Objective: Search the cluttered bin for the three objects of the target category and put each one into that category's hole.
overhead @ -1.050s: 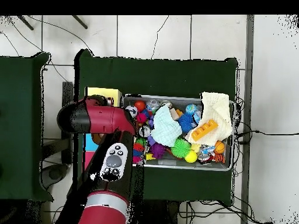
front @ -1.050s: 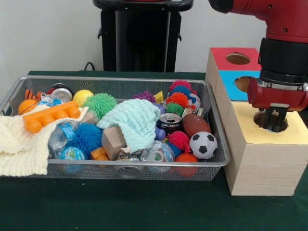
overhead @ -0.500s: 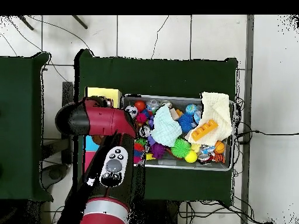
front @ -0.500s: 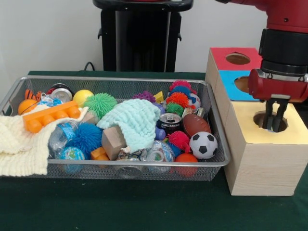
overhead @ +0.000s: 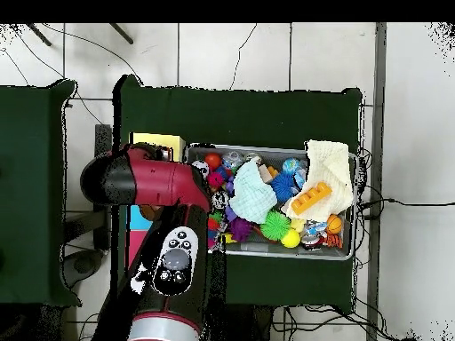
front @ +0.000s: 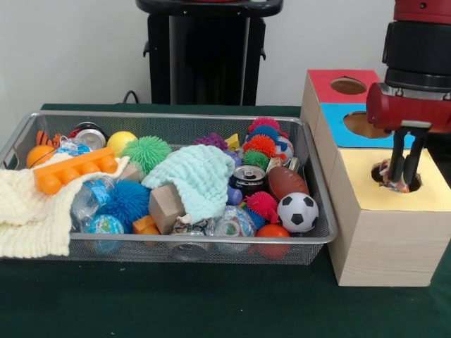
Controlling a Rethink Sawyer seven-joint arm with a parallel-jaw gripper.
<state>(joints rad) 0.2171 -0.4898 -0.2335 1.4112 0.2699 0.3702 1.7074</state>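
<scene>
Gripper with item over yellow hole (front: 394,179), fingers slightly apart

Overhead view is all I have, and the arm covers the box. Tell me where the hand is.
Observer: The hand hangs over the round hole in the yellow top of the wooden box, with its tips at the hole's mouth.
Operator: Report what is in that hole.
Observer: A crumpled shiny item shows in the hole's mouth, at the hand's tips. I cannot tell what it is, but the hand grips it.
Operator: Check the other holes.
Observer: The red top's hole is uncovered, and nothing shows in it. The blue face's hole is partly hidden behind the arm.
</scene>
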